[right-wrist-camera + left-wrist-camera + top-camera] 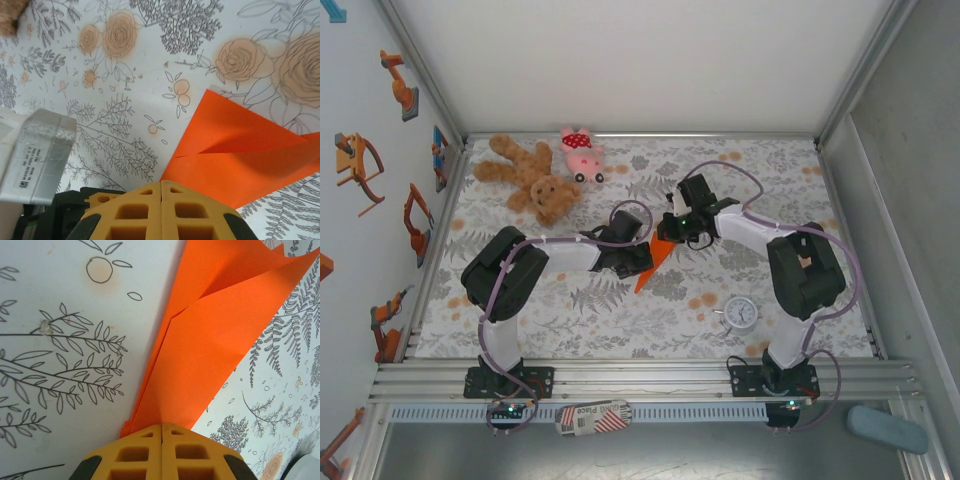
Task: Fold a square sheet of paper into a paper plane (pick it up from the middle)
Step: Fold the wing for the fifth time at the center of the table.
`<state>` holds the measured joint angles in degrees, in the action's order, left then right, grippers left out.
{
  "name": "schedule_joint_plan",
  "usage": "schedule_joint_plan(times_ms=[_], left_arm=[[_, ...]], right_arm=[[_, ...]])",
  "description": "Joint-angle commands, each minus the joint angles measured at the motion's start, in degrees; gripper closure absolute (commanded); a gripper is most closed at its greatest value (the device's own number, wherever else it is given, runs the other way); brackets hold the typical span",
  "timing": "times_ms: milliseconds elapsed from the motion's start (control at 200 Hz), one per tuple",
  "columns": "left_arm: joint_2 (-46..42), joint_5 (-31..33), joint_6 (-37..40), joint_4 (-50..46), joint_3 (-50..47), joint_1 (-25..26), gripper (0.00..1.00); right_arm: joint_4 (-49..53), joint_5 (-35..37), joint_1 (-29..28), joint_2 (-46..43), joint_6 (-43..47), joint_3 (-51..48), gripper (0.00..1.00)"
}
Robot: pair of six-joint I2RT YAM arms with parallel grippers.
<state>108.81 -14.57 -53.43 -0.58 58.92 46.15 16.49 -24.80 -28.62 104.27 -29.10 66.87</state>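
Paper plane (653, 262) mid-table | left jaws and right jaws pinch it | teddy bear (535, 182), pink pig (582, 153) behind | clock (741, 313) well apart

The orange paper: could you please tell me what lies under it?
Beneath the orange paper only the flowered table cover shows around its edges; the patch directly below is hidden by it.

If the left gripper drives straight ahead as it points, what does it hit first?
The orange paper it clamps lies ahead of the left gripper; right behind that, the top view puts the right gripper, shut on the same paper. Heights are hard to judge.
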Motion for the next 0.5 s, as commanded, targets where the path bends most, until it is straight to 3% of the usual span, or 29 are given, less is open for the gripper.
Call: schedule_joint_plan(times_ms=[0, 496], left_arm=[[1.9, 2.4, -0.6, -6.4, -1.7, 0.5, 1.00], [2.2, 3.4, -0.8, -9.7, -1.9, 0.4, 1.00]], right_arm=[[-0.5, -2.1, 0.1, 1.4, -1.1, -3.1, 1.00], [-1.6, -4.2, 0.9, 7.9, 1.4, -2.5, 1.00]])
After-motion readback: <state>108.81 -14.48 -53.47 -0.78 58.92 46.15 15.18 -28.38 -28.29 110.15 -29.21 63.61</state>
